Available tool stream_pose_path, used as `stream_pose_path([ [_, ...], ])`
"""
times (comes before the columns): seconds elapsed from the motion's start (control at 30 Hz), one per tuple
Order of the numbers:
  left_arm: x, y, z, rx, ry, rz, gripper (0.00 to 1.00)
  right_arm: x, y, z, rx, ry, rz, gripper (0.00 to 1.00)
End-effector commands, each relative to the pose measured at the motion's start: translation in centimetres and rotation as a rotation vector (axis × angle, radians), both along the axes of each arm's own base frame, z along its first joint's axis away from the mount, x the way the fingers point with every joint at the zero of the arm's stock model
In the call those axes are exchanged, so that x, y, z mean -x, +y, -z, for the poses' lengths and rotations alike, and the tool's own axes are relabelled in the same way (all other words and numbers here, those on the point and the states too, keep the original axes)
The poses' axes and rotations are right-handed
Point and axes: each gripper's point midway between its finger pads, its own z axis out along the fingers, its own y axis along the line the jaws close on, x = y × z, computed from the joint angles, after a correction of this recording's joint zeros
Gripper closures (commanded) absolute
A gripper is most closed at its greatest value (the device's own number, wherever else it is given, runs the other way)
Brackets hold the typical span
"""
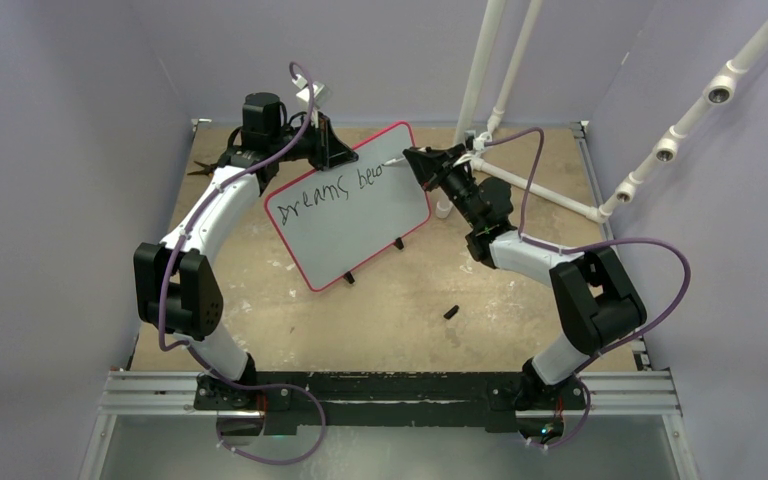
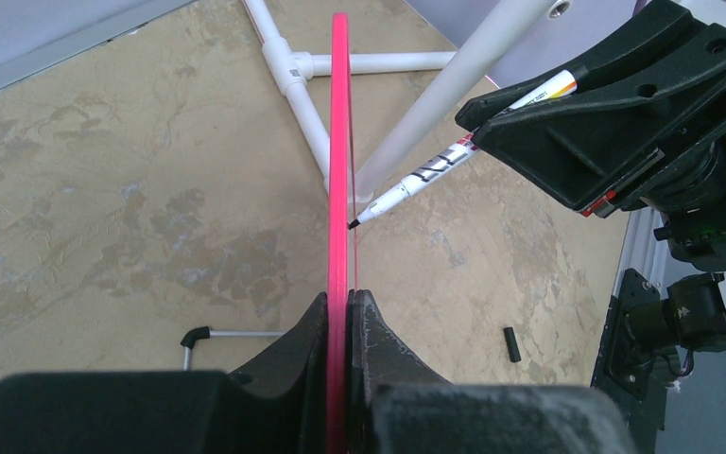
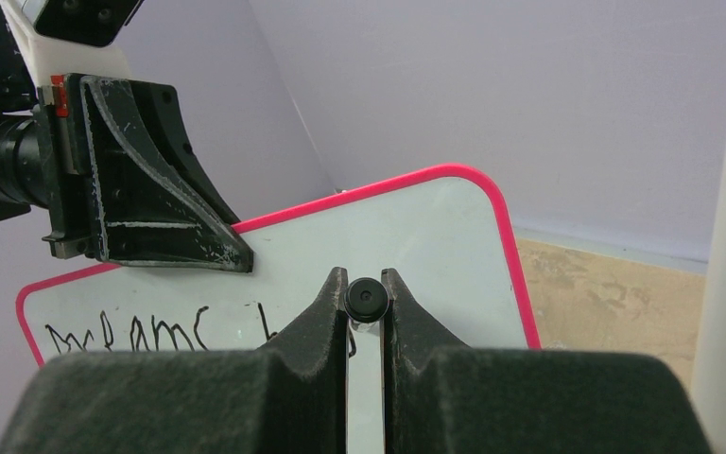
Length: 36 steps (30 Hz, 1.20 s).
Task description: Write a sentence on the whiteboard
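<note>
The whiteboard (image 1: 360,225) stands tilted mid-table, with a red-pink rim and small black feet. The sentence (image 1: 325,195) on its face reads about "Dreams bec" in black on one line. My left gripper (image 1: 332,150) is shut on the board's top edge; in the left wrist view its jaws (image 2: 340,298) clamp the pink rim (image 2: 340,142) edge-on. My right gripper (image 1: 422,160) is shut on a white marker (image 2: 454,161), whose black tip (image 2: 353,224) touches the board face after the last letter. The right wrist view shows the marker's black end (image 3: 365,301) between the jaws, the board (image 3: 435,236) and the writing (image 3: 132,336).
White PVC pipes (image 1: 500,60) stand behind the board and run along the floor at the back right (image 2: 302,85). A small black cap (image 1: 451,312) lies on the tan table in front of the right arm. Lilac walls close in the left, back and right sides.
</note>
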Motion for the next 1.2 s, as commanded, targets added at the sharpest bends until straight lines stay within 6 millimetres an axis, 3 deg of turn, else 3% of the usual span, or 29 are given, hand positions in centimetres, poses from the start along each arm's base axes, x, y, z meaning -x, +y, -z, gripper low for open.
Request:
stream_pose_path([
  [0.0, 1.7, -0.4, 3.6, -0.012, 0.143, 0.048, 1.00, 0.0, -0.8, 0.1, 0.008, -0.004, 0.039, 1.00],
  [0.4, 1.7, -0.5, 3.6, -0.011, 0.145, 0.048, 1.00, 0.2, -0.9, 0.6, 0.010, 0.010, 0.039, 1.00],
  [0.87, 1.7, -0.5, 3.6, -0.010, 0.145, 0.049, 1.00, 0.5, -1.6, -3.6, -0.099, -0.084, 0.061, 1.00],
  [1.17, 1.7, -0.5, 3.5, -0.009, 0.143, 0.049, 1.00, 0.0, -2.0, -2.5, -0.085, -0.050, 0.093, 1.00],
])
